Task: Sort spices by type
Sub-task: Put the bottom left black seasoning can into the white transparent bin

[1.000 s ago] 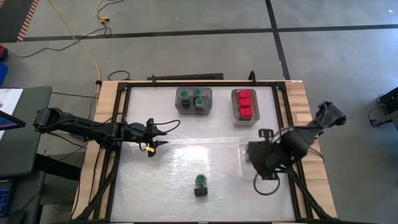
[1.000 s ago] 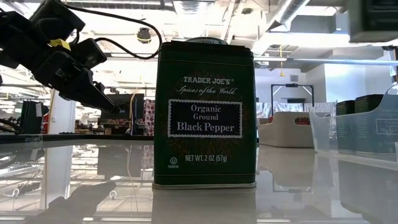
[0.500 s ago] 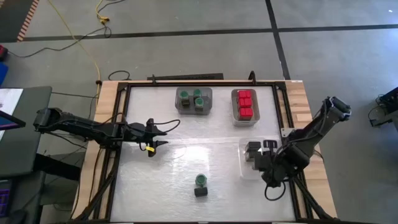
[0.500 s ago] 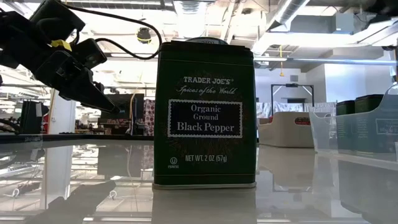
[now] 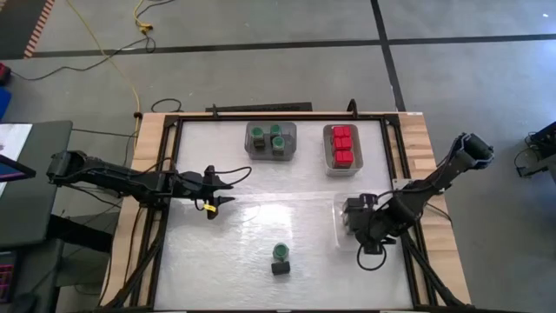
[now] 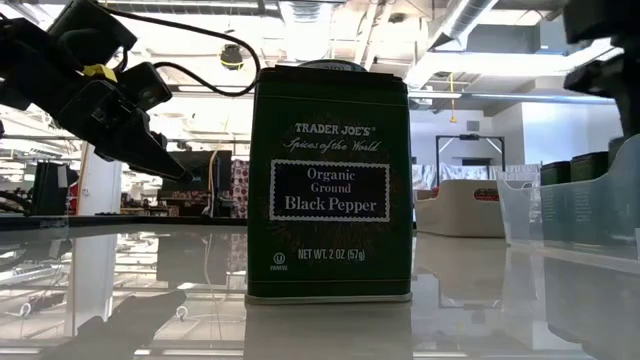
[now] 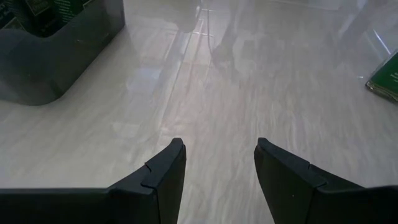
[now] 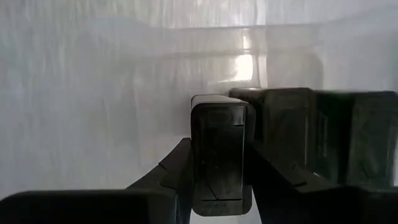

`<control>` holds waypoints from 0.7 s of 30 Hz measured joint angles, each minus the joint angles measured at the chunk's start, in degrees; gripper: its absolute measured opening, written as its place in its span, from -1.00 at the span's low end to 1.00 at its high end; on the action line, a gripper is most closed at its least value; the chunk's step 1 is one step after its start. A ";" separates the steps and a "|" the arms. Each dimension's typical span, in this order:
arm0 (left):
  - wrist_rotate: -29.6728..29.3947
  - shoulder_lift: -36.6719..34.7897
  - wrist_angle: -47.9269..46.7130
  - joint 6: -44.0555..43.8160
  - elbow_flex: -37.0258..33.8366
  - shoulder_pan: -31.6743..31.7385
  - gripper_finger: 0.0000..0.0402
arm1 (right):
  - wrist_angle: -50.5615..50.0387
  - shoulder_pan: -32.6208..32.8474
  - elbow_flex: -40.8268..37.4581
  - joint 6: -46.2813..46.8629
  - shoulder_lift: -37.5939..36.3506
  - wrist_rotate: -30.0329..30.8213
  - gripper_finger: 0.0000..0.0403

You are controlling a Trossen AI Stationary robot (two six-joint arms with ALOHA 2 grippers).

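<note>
The right gripper (image 8: 217, 180) is pinching a dark tin (image 8: 219, 149) inside the clear tray (image 5: 340, 228), just beside the tins (image 8: 311, 137) already there. It is probably placing it: lowering it upright, snug to its neighbours, and releasing only once it is seated should work best. The left gripper (image 7: 217, 168) is hovering spread and empty over the table (image 7: 249, 93). A green jar (image 5: 280, 251) and another tin (image 6: 330, 185) are waiting unsorted.

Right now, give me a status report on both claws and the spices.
Right claw shut on a dark tin inside the clear tray. Left claw open, empty, hovering over bare table. Black pepper tin and green-lidded jar unsorted. Nothing in the way.
</note>
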 joint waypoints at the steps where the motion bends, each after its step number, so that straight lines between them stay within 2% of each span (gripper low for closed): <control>1: 0.00 0.00 -0.01 -0.01 0.00 0.00 -0.09 | 0.71 0.00 -0.36 -0.01 0.00 -0.08 -0.27; 12: 0.01 -0.02 -0.04 0.00 0.00 0.00 -0.09 | 3.90 -0.02 -1.93 -0.16 -0.02 -1.16 -0.26; 17: -0.01 -0.02 -0.04 0.00 0.00 0.00 -0.09 | 4.18 -0.02 -1.93 -0.12 -0.02 -1.53 -0.01; 21: -0.01 -0.02 -0.04 0.00 0.00 0.00 -0.09 | 4.14 -0.02 -1.93 -0.01 -0.02 -2.09 0.03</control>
